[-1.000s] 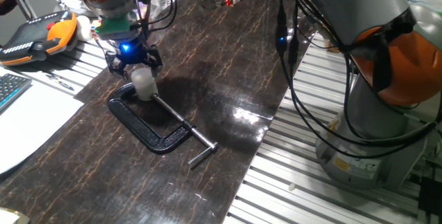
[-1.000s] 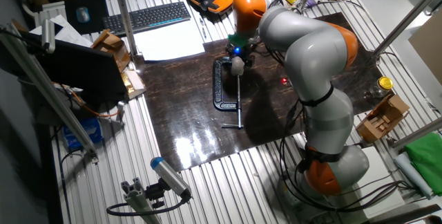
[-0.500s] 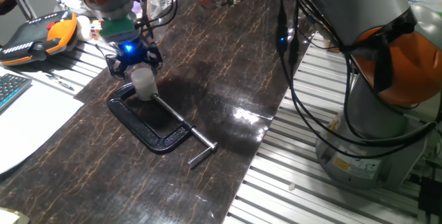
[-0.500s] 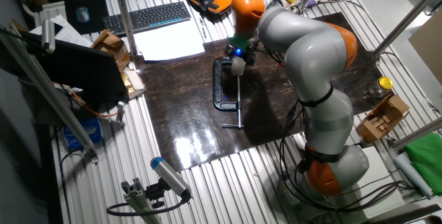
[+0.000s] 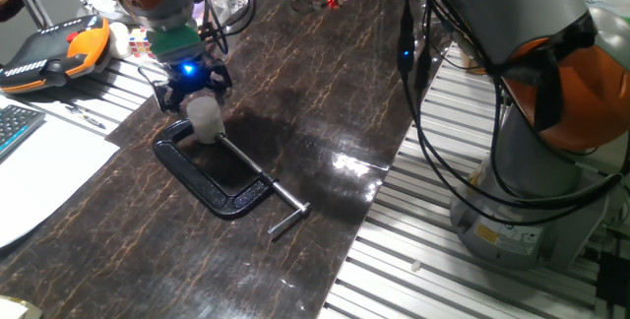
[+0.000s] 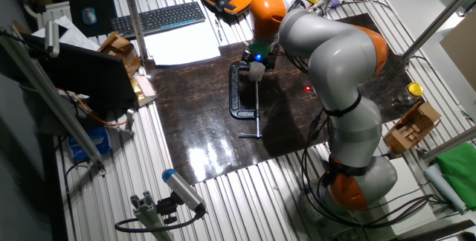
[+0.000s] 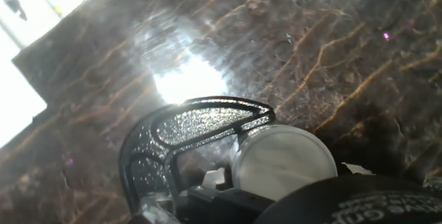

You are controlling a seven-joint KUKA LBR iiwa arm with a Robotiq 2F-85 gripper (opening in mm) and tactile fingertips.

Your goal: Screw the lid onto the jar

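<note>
The small whitish jar (image 5: 206,122) stands upright in the mouth of a black C-clamp (image 5: 212,176) that lies flat on the dark mat. The pale lid (image 7: 283,162) sits on top of the jar; the hand view shows its round face from above, beside the clamp's frame (image 7: 179,134). My gripper (image 5: 194,95) hangs straight over the jar, its blue light lit. Its fingers are spread wider than the lid, with their tips at about the lid's height. From the other fixed view, the jar shows almost whole in front of the gripper.
The clamp's screw bar and handle (image 5: 285,211) stick out toward the mat's front edge. An orange teach pendant (image 5: 49,48), white paper (image 5: 39,176) and a keyboard (image 6: 156,18) lie left of the mat. The arm's base (image 5: 551,112) and cables fill the right.
The gripper has turned slightly about its upright axis over the jar. The jar, lid and clamp have stayed in place.
</note>
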